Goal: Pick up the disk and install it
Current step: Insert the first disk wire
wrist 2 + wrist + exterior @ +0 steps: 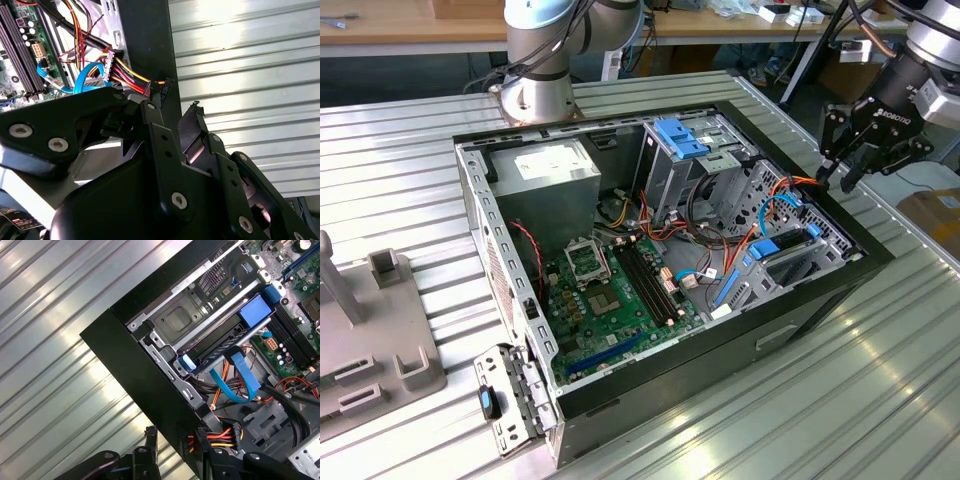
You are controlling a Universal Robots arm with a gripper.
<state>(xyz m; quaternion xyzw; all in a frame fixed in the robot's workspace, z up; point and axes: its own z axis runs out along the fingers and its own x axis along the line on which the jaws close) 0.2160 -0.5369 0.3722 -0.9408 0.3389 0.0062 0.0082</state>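
The disk [788,250] lies flat in the low bay at the case's end on the exterior view's right. It is dark, with blue rails and a blue tab. In the first wrist view the disk [220,342] sits slotted between the bay's metal walls, its blue tab [256,310] toward the motherboard. My black gripper [842,172] hangs open above the case's black wall, beyond the disk, with nothing in it. In the first wrist view the gripper [175,432] has one fingertip over the table and the other over the cables. The gripper [180,95] also appears in the second wrist view.
The open computer case [820,290] rests on a ribbed metal table [880,380]. Inside are a grey cage with a light-blue top [685,140], a grey box with a white label [545,165], the motherboard [615,290] and coloured cables [125,75]. A grey fixture [370,330] stands at the exterior view's left.
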